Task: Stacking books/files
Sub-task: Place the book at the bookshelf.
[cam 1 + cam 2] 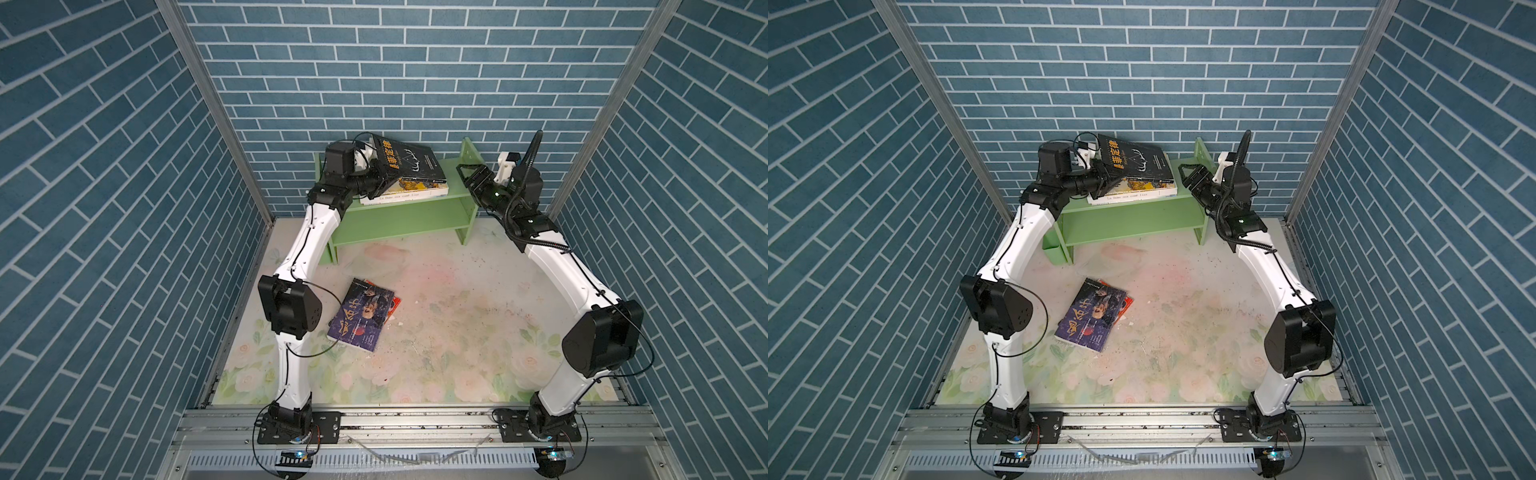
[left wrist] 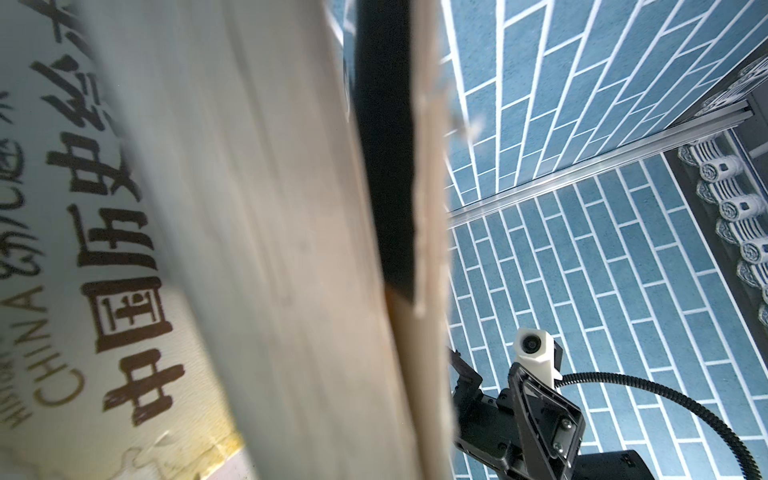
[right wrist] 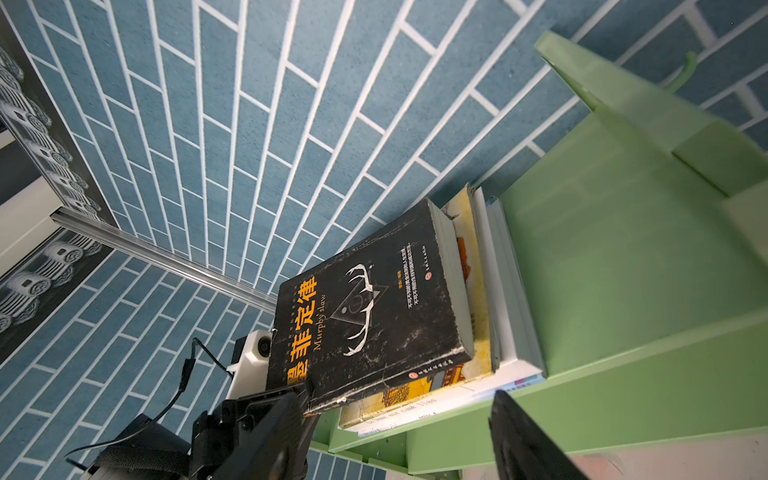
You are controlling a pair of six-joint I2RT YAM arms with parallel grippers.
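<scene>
My left gripper [image 1: 379, 178] is pinched tight on the black book [image 1: 409, 160] with the orange letters. I hold it by its left side and that side is lifted, so the book is tilted. Its other side rests on the pile of books.

The pile sits on the top board of the light green shelf [image 1: 399, 220], more to the left end than the right. The shelf stands at the back edge of the tabletop [image 1: 457, 324].

Right under the black book lies the yellow picture book [image 3: 419, 392]. My left wrist view shows its cover very close, with dark letters and the word CHINA. Under it lies a white book [image 1: 399, 198] with thin writing on its spine. In my right wrist view a white and blue book [image 3: 519, 316] is at the very bottom, flat on the board.

My right gripper [image 1: 467, 174] is wide open and has nothing in it. It hangs in the air just beside the right end wall of the shelf and points at the pile. It touches no book.

A purple book [image 1: 361, 318] lies flat on the tabletop, near the left edge, about halfway between front and back. It lies on top of a red book [image 1: 395, 303]. Only a corner of the red one peeks out on the right side. Both are well apart from the shelf.
</scene>
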